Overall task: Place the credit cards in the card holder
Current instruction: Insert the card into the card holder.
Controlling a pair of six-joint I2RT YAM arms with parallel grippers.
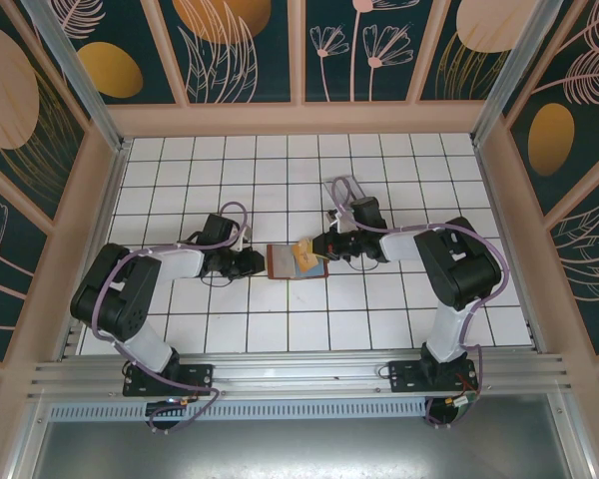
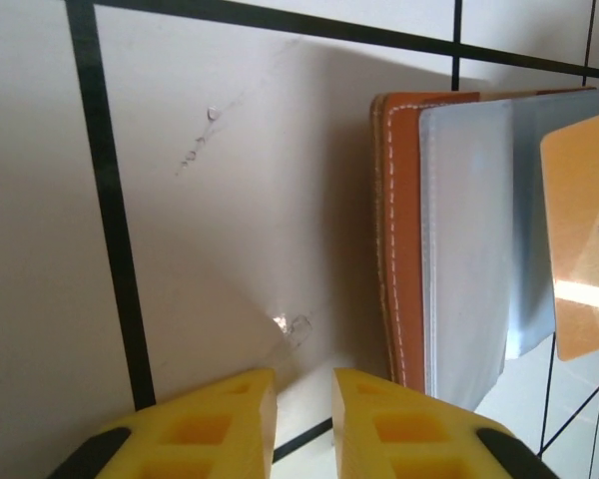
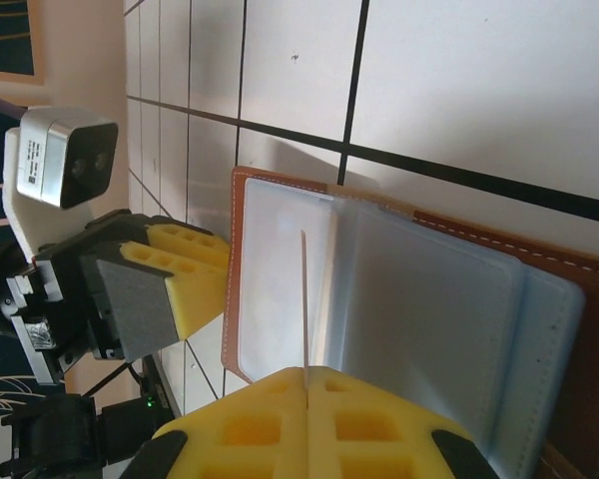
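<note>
Nearest the top camera, got the left arm (image 1: 130, 299) and right arm (image 1: 459, 264) bolted at the near edge of the white tiled table (image 1: 280, 334), both reaching in toward the middle. Seeing the card holder (image 1: 283, 261) lying open and flat on the tiles there, right end partly covered by the right gripper (image 1: 319, 249). Clearer from the right wrist: clamped tight on one credit card (image 3: 303, 299), edge-on like a thin line, standing up over the clear sleeves (image 3: 429, 319). Can't read its face there; from the left wrist, orange with some printed markings, overlapping a sleeve. Same cam, spotting the left gripper (image 2: 304, 384) just beside the holder's stitched edge, jaws slightly apart, gripping nothing. Faint scratches (image 2: 198, 135) on the tile ahead.
</note>
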